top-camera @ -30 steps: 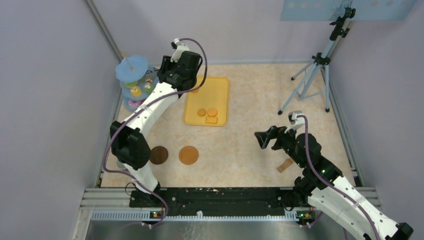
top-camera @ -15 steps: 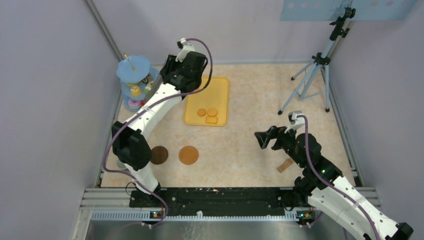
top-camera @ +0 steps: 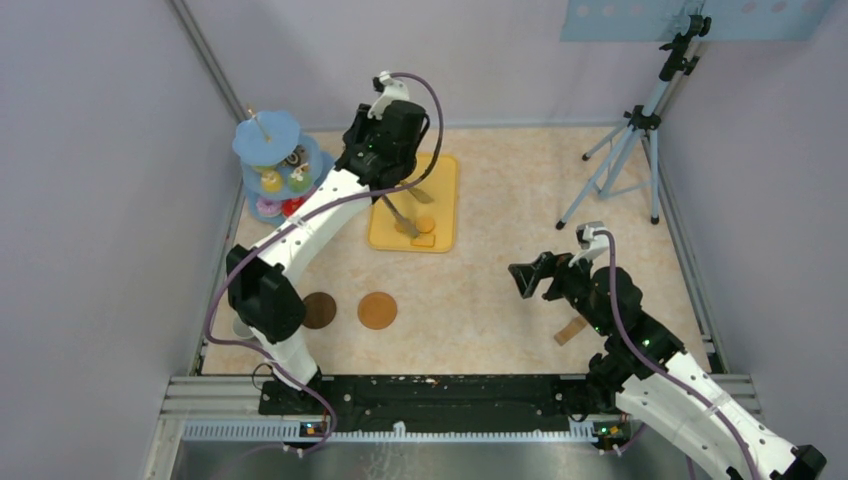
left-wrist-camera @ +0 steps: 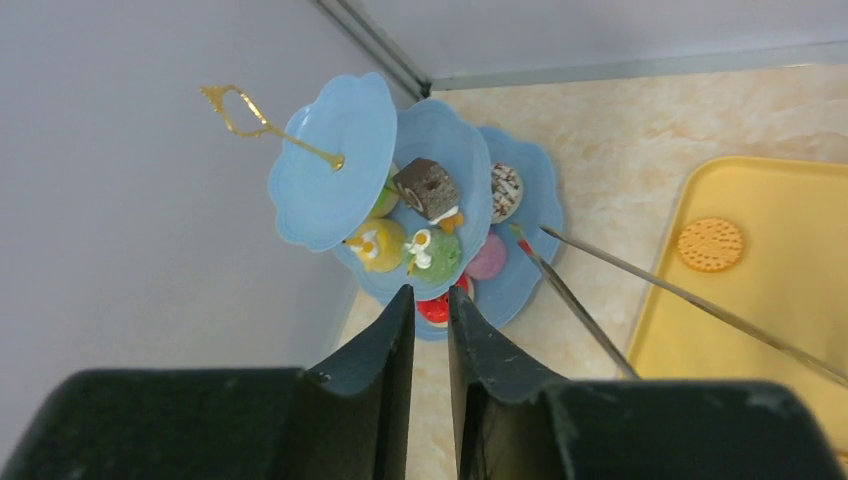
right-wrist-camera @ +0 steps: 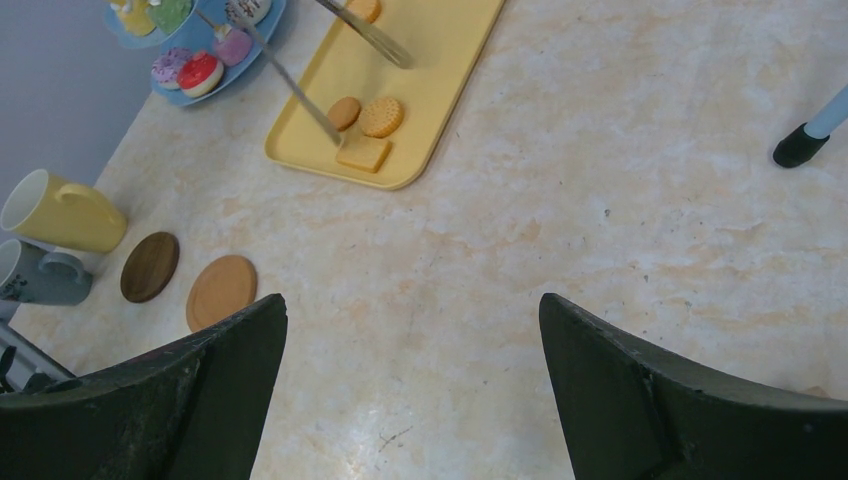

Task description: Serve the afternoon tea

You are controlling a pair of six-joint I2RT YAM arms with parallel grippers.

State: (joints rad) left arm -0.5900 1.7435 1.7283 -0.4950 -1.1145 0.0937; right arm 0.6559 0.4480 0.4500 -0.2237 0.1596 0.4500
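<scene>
**Left pincer high over the tray, utensils loose beside it**

My left pincer (left-wrist-camera: 430, 300) hangs above the far left corner of the yellow tray (top-camera: 447, 180); its fingers (left-wrist-camera: 385, 350) are drawn almost together, only a slit between them, and I see nothing in that slit. Two separate utensils run beside my fingers rather than through them, so I judge that I am not gripping them. Their blades splay apart across the tray, one tip at the square one of the biscuits (right-wrist-camera: 363, 152); their handle ends point off the tray's left side, and I cannot tell what they rest on.

The biscuits lie flat on the tray, three at its near end and one further up, probably so that a blade can slide under each. The cakes and doughnuts (left-wrist-camera: 425, 187) sit on the tiered stand (left-wrist-camera: 330, 160), just off the tray's far left corner, stacked to keep them together and off the table.

The two coasters (right-wrist-camera: 221, 292) lie side by side, bare, nearer to me than the tray and to its left. The yellow mug (right-wrist-camera: 60, 215) and grey mug (right-wrist-camera: 40, 275) stand further left still; I take it each mug belongs on a coaster.

My right pincer (right-wrist-camera: 410, 300) waits well to the tray's near right, jaws spread wide and empty, presumably kept clear until needed.
</scene>
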